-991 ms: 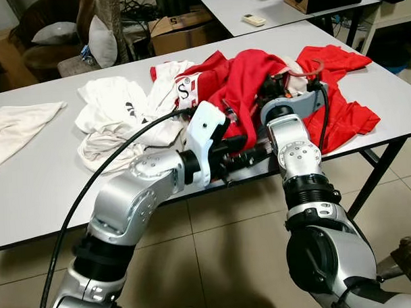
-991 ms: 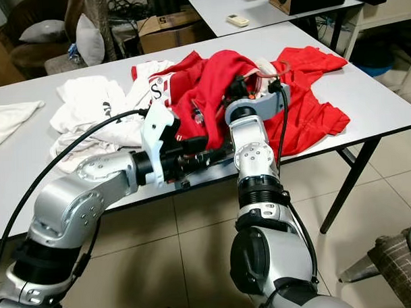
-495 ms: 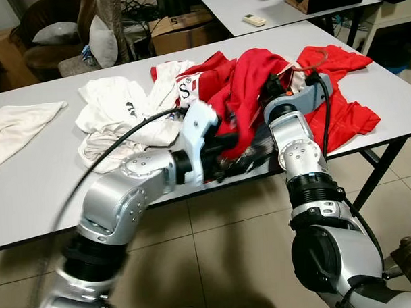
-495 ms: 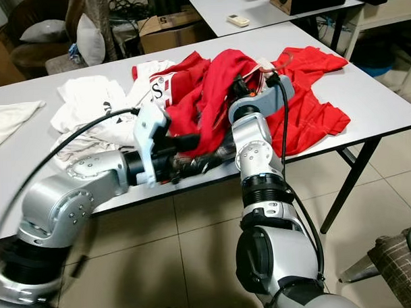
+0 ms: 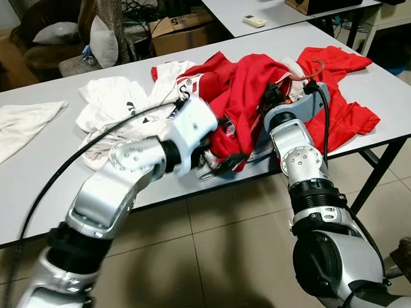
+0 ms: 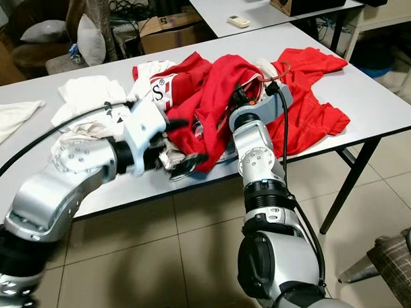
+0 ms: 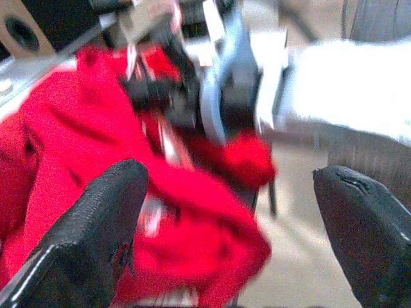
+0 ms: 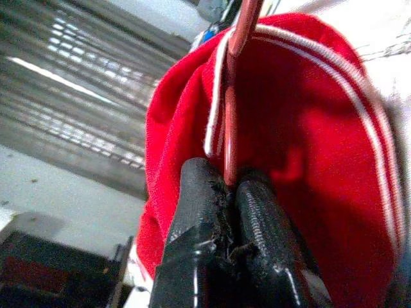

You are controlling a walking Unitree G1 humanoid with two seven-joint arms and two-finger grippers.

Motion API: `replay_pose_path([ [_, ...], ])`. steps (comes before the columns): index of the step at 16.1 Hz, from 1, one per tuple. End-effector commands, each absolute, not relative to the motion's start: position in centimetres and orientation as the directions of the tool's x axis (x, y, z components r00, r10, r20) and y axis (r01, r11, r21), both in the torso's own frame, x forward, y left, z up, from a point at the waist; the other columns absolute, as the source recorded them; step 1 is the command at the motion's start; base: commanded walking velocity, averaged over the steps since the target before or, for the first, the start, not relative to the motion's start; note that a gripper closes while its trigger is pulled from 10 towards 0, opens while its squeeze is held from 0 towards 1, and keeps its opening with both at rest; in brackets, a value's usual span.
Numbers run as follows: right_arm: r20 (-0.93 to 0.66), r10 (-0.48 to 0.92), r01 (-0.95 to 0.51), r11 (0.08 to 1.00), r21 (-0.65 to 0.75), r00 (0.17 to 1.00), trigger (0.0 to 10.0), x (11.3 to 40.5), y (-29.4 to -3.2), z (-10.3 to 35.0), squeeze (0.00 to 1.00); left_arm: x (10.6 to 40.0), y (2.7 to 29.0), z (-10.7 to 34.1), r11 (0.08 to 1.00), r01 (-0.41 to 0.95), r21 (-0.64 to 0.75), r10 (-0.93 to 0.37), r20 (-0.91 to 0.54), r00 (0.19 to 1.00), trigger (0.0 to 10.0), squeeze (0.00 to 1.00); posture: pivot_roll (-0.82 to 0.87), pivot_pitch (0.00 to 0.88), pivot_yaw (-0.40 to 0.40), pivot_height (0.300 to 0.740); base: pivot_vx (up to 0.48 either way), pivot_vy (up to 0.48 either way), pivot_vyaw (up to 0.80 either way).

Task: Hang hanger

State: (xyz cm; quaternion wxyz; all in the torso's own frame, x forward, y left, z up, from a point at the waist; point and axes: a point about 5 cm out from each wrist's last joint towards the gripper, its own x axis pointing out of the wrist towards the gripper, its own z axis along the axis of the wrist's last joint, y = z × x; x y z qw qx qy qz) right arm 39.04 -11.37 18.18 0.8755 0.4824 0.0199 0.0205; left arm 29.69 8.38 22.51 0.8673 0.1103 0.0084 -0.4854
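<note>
1. In the right wrist view, we saw the right gripper (image 8: 230,192) clenched on the red hanger (image 8: 236,96), its two black fingers (image 8: 192,212) pressed together with the thin red bar pinched between them and rising out of their tips.
2. The hanger sat inside the neck of the red shirt (image 5: 247,85), whose white-striped collar lay against the bar; we could make out its curved hook (image 5: 309,62) poking up above the cloth, just behind the right wrist.
3. The left gripper (image 7: 225,218) stood wide open, one black finger (image 7: 96,237) on each side of a fold of the red shirt, the far one over the floor; that view was blurred.
4. From the head views, the left gripper (image 6: 175,158) was at the near edge of the red shirt, where the cloth ended just short of the front rim of the white table (image 5: 31,194).
5. Beyond the red shirt, towards the robot's left, we saw crumpled white garments (image 5: 116,106) touching it, and another white cloth (image 5: 19,127) well apart from it.
6. Behind the red shirt stood a second table carrying a remote control (image 5: 253,20).
</note>
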Motion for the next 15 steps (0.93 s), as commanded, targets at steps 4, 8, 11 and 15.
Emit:
replay_pose_path([
  [4,0.094,0.185,-0.182,0.544,0.819,0.978,10.0,37.6,-11.2,19.2,0.00,32.4,15.7,23.1,0.816,0.574,0.072,-0.575,0.001,0.818,10.0,1.00,-0.07,0.000,0.128,0.740,0.000,0.000,0.35],
  [8,0.360,0.280,-0.455,0.604,0.655,0.890,10.0,34.1,-11.9,26.4,0.00,30.0,18.9,19.8,0.895,0.436,0.092,-0.425,-0.118,0.897,10.0,1.00,-0.06,0.000,0.128,0.740,0.000,0.000,0.80],
  [11,0.476,0.429,-0.636,0.600,0.485,0.768,10.0,31.2,-11.3,31.4,0.00,28.7,19.1,19.0,0.921,0.386,0.060,-0.378,-0.113,0.919,10.0,1.00,-0.05,0.000,0.109,0.740,0.000,0.000,0.80],
  [15,0.376,0.548,-0.665,0.635,0.395,0.747,10.0,30.1,-10.5,30.3,0.00,28.1,17.5,18.7,0.929,0.371,0.007,-0.369,-0.094,0.925,10.0,1.00,-0.05,0.000,0.098,0.740,0.000,0.000,0.80],
])
